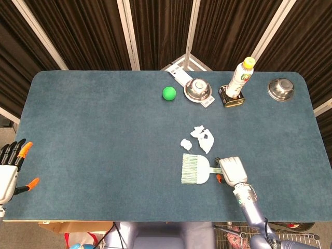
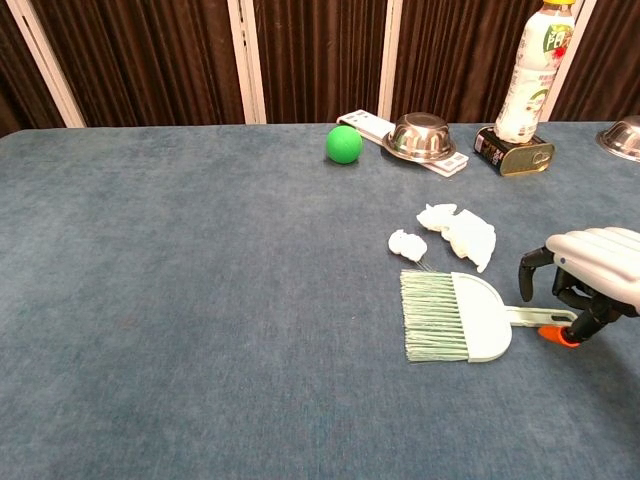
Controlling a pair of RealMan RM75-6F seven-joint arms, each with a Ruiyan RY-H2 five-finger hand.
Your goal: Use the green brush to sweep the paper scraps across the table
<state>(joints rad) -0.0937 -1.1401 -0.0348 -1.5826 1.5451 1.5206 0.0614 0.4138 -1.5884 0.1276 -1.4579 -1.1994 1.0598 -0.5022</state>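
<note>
The green brush [image 1: 195, 169] [image 2: 455, 317] lies flat on the blue table, bristles pointing left and its thin handle [image 2: 535, 317] pointing right. My right hand [image 1: 231, 170] [image 2: 585, 275] straddles the handle's end. Its curled fingers sit on the far side of the handle and the orange-tipped thumb on the near side, not visibly clamped. White paper scraps [image 1: 202, 137] [image 2: 460, 235] lie just beyond the brush, and a smaller scrap [image 1: 186, 143] [image 2: 407, 243] sits by the bristles. My left hand [image 1: 9, 168] hangs off the table's left edge, fingers spread and holding nothing.
Along the far edge stand a green ball [image 1: 169, 93] [image 2: 344, 143], a steel bowl [image 1: 197, 89] [image 2: 420, 137] on a white flat object, a bottle [image 1: 240, 75] [image 2: 530, 70] on a can [image 1: 232, 98], and a second bowl [image 1: 281, 88].
</note>
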